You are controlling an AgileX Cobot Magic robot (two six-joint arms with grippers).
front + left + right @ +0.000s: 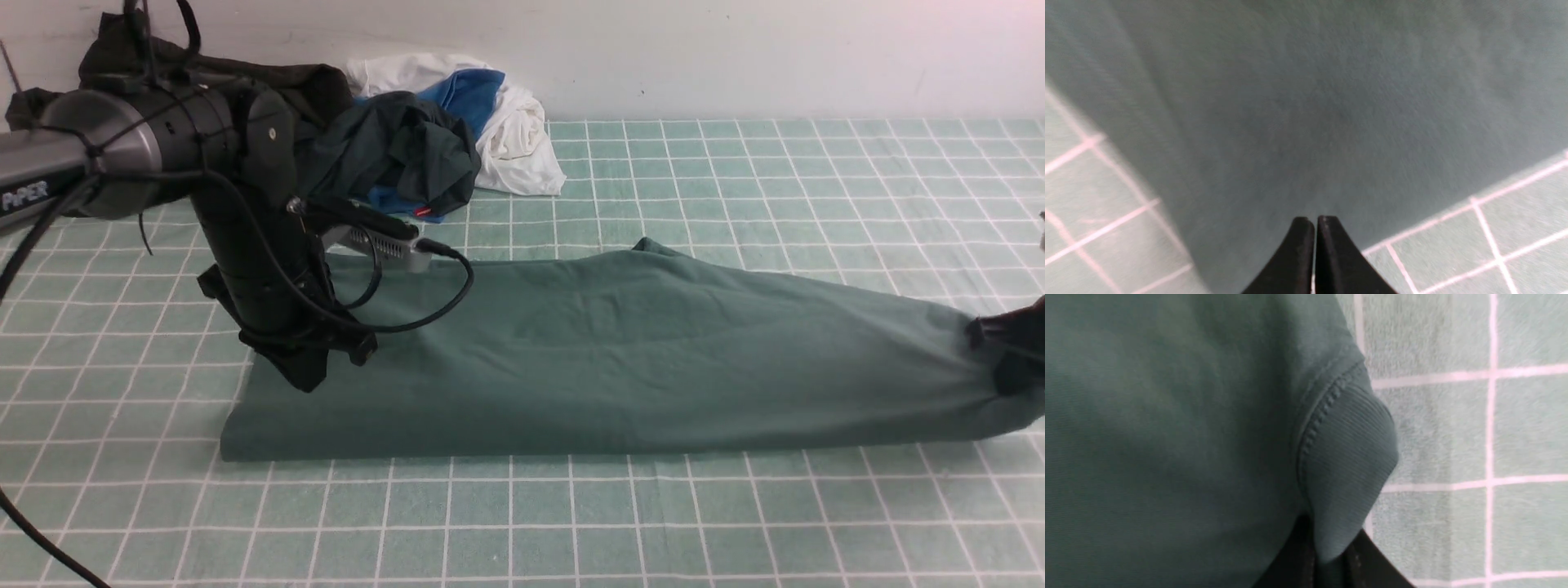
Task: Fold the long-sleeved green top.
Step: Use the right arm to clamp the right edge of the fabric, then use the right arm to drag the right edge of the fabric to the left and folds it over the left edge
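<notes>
The green long-sleeved top (620, 359) lies as a long flat strip across the checked mat, narrowing toward the right. My left gripper (306, 377) points down onto its left end. In the left wrist view this gripper (1314, 220) is shut, its tips over plain green cloth with nothing between them. At the right edge of the front view my right gripper (992, 347) holds the top's narrow right end. In the right wrist view that gripper (1327, 547) is shut on the top's ribbed band (1347, 457), which is pinched between the fingers.
A heap of clothes sits at the back left by the wall: a blackish-green garment (408, 155), a white and blue one (506, 122) and a very dark one (269, 77) behind my left arm. The mat (735, 523) runs to the front edge.
</notes>
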